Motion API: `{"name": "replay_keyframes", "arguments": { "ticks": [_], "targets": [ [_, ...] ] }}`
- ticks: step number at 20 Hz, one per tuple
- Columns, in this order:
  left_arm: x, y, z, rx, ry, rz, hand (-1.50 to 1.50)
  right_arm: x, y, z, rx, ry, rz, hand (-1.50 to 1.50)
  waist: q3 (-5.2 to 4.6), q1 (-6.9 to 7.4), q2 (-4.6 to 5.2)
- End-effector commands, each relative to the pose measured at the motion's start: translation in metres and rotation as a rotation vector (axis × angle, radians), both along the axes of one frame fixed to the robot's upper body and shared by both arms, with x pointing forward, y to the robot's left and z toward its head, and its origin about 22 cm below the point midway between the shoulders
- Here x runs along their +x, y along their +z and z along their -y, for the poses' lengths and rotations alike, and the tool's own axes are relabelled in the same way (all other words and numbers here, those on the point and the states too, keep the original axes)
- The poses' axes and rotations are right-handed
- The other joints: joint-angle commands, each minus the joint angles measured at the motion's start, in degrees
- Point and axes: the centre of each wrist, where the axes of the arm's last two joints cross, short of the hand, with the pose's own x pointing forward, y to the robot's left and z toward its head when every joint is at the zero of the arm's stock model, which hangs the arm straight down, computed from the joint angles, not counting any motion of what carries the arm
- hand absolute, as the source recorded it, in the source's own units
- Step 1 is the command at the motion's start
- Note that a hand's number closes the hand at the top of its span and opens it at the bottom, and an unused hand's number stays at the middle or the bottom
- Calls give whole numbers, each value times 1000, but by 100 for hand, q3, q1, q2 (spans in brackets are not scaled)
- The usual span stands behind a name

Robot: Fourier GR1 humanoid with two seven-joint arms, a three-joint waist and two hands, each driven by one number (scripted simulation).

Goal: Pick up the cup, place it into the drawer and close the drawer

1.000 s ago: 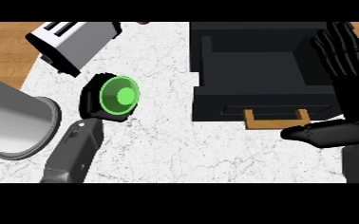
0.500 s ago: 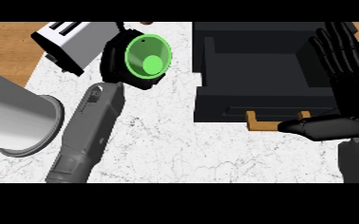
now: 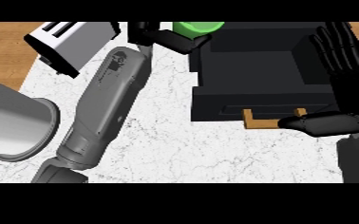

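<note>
While the black drawer [image 3: 263, 83] stands open on the marble counter [image 3: 168, 123], the left hand [image 3: 163, 37] curls round the green cup [image 3: 198, 27] at the drawer's upper left corner. Right of the drawer, the right hand [image 3: 336, 57] rests with fingers straight, grasping nothing.

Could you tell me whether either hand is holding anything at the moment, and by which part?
The left hand holds the green cup, fingers curled round its side; the right hand holds nothing.

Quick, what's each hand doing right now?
Left hand: shut on the green cup.
Right hand: open, holding nothing, resting beside the black drawer.
</note>
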Motion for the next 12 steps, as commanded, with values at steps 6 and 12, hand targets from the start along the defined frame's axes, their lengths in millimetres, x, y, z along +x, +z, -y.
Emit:
{"name": "replay_keyframes", "arguments": {
  "ticks": [6,12],
  "targets": [
    [11,58,62,123,76,-166,150,0,7,-4,13,27,16,-150,4,-248,62],
    [17,20,59,254,129,-254,150,4,6,-14,14,71,33,-150,9,-517,152]
  ]
}}
